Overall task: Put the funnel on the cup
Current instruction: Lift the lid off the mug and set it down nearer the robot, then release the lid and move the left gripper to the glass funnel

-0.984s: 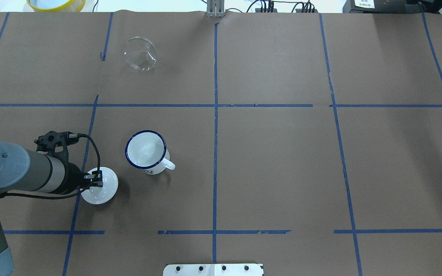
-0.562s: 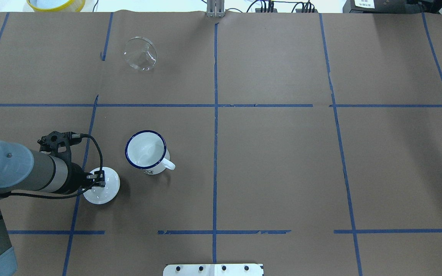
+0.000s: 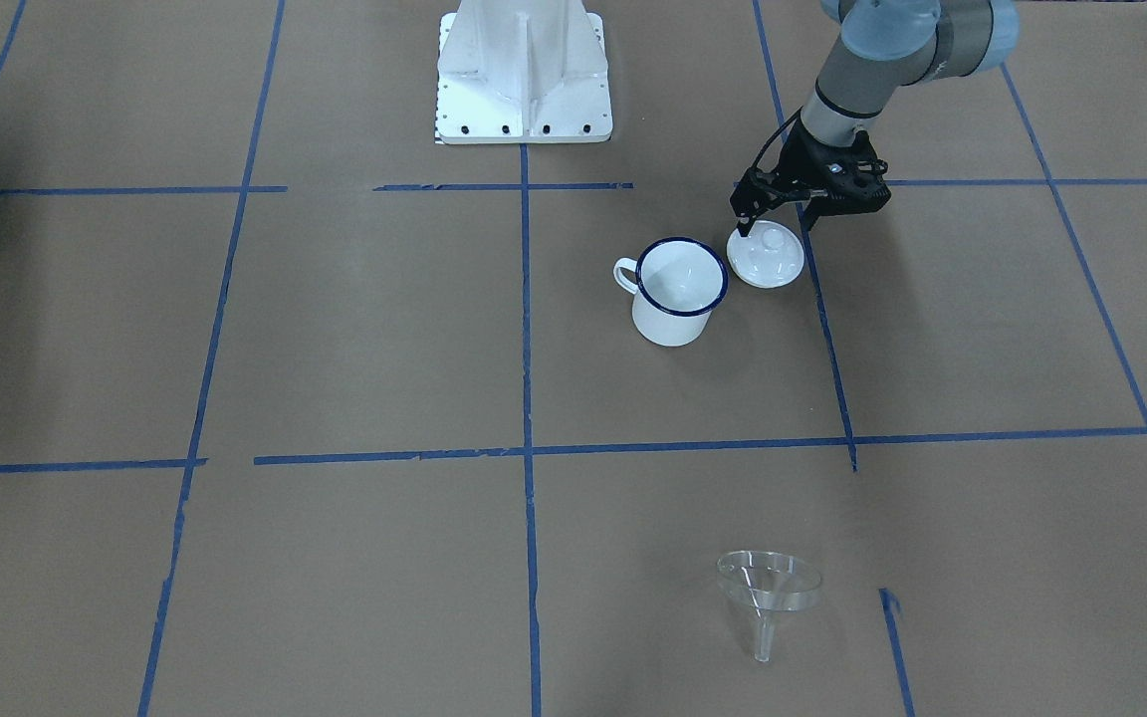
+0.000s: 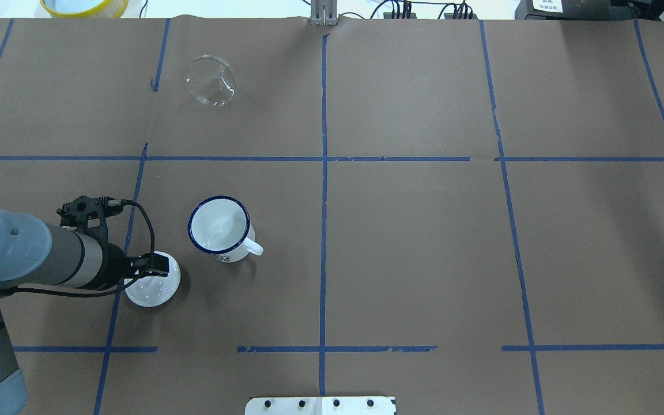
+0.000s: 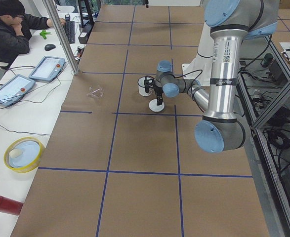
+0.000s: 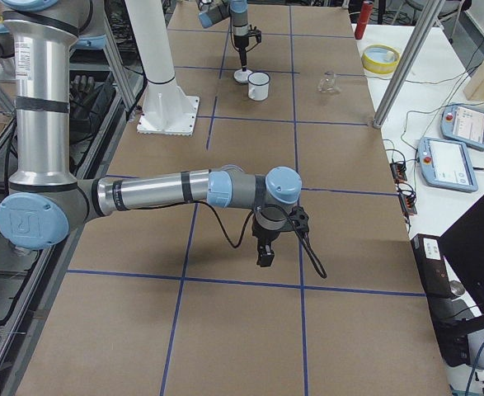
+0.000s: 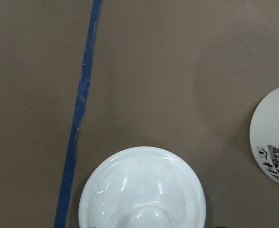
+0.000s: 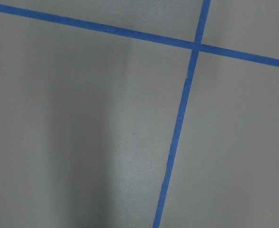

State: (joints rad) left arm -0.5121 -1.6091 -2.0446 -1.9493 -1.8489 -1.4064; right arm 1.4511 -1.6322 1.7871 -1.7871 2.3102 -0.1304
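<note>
The clear funnel lies on its side at the far left of the table, also in the front view. The white cup with a dark blue rim stands upright and empty at the left middle, handle toward the table's centre; it also shows in the front view. My left gripper is open just above a round white knobbed lid, left of the cup, its fingers either side of the knob. My right gripper hangs high over bare paper far from both; I cannot tell its state.
The lid lies flat close beside the cup. The robot's white base stands at the near edge. A yellow-rimmed bowl sits beyond the table's far edge. An operator sits at a side desk.
My left gripper shifted slightly toward the cup with the lid, then its jaws spread apart; the lid now lies free on the paper. Cup and funnel have not moved.
</note>
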